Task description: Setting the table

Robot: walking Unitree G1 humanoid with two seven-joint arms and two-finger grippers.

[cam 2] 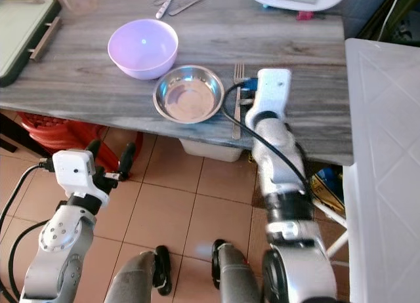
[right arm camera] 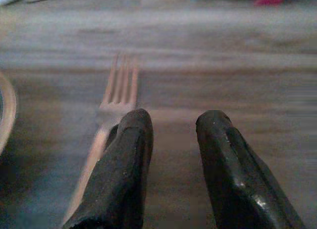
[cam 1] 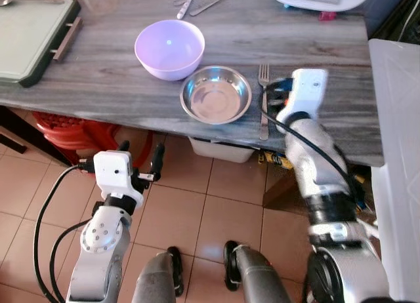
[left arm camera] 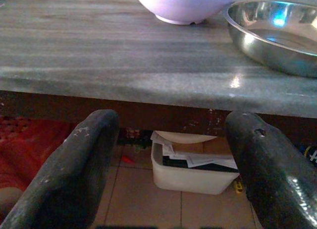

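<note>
On the grey wooden table (cam 1: 118,80) stand two bowls and one fork; at the far left lies a green tray (cam 1: 29,34); the lilac bowl (cam 1: 169,48) holds nothing; the steel bowl (cam 1: 216,94) touching it is bare too; the thin silver fork (cam 1: 263,100) lies just right of it, tines away from the robot. The left gripper (cam 1: 139,160) hangs below the table edge, fingers wide apart, holding nothing. The right gripper (right arm camera: 173,154) rests just right of the fork, fingers slightly parted, gripping nothing.

The right gripper (right arm camera: 173,135) is just right of the fork (right arm camera: 119,90), whose tines look blurred.
</note>
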